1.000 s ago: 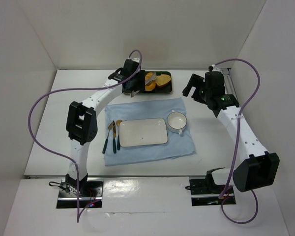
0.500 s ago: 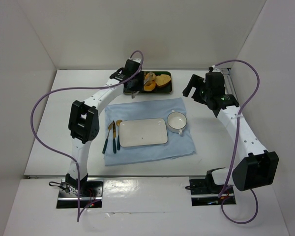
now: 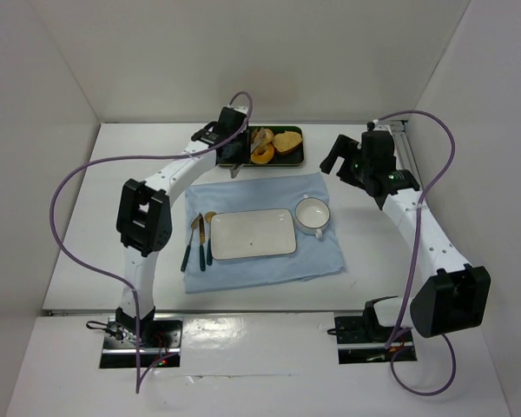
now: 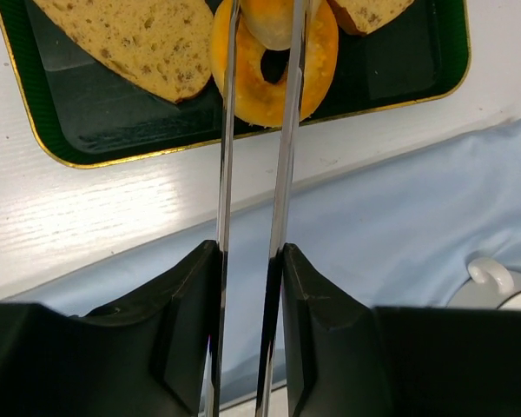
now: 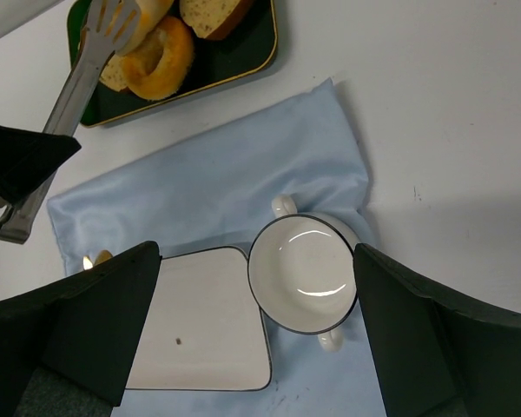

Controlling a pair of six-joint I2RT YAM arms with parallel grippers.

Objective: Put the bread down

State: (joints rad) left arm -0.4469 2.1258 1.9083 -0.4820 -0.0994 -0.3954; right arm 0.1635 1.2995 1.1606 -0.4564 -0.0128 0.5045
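Half done at most: left fingers (image 4: pixel 187 321) clamped on tongs (image 4: pixel 226 174), tongs pinching bread (image 4: pixel 273 22) over tray (image 4: pixel 95 104) (carry and set-down, likely on plate (image 3: pixel 253 233), remain), right fingers (image 5: pixel 95 321) apart.

Shiny metal tongs (image 4: pixel 225 130), smooth-crusted bread (image 4: pixel 273 19), matt cloth (image 4: pixel 399 217), glossy tray (image 4: pixel 95 117).

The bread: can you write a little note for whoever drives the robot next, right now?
Left gripper: jaws shut on the tongs. The tong tips pinch the bread over the tray, next to the doughnut.
Right gripper: jaws open, empty.
Done: bread gripped.
Left: lift it, carry it over, probably to the white plate, set it down and let the tongs open.
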